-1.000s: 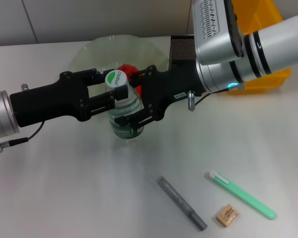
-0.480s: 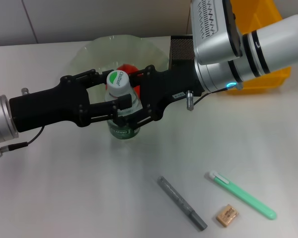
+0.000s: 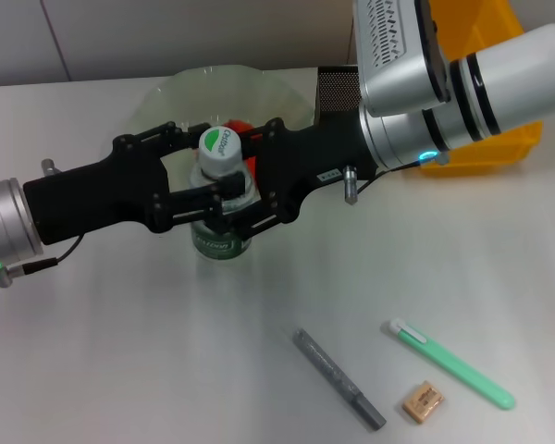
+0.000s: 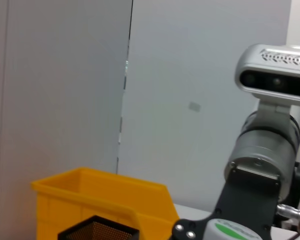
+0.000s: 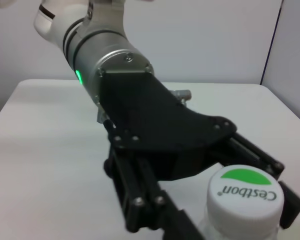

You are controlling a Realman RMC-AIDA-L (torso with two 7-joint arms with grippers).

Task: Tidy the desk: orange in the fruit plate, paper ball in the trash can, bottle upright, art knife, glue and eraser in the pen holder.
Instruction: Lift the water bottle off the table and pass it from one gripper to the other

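Note:
The clear bottle (image 3: 219,227) with its green label stands nearly upright on the desk in front of the fruit plate (image 3: 180,92). Its white-and-green cap (image 5: 245,192) points up. My left gripper (image 3: 215,185) reaches in from the left and is open at the bottle's neck. From the right, my right gripper (image 3: 252,180) is around the bottle's body. The orange (image 3: 241,129) shows partly behind the arms, in the plate. The pen holder (image 3: 338,88) stands beside the yellow trash can (image 3: 486,32). The eraser (image 3: 423,401) lies at the front right. The paper ball is out of view.
A grey pen-shaped tool (image 3: 339,378) and a green one (image 3: 450,363) lie on the front right of the desk beside the eraser; which is the art knife and which the glue I cannot tell.
The bottle has shifted a little to the left and stands straighter. My right gripper moved slightly with it; my left arm has hardly moved.

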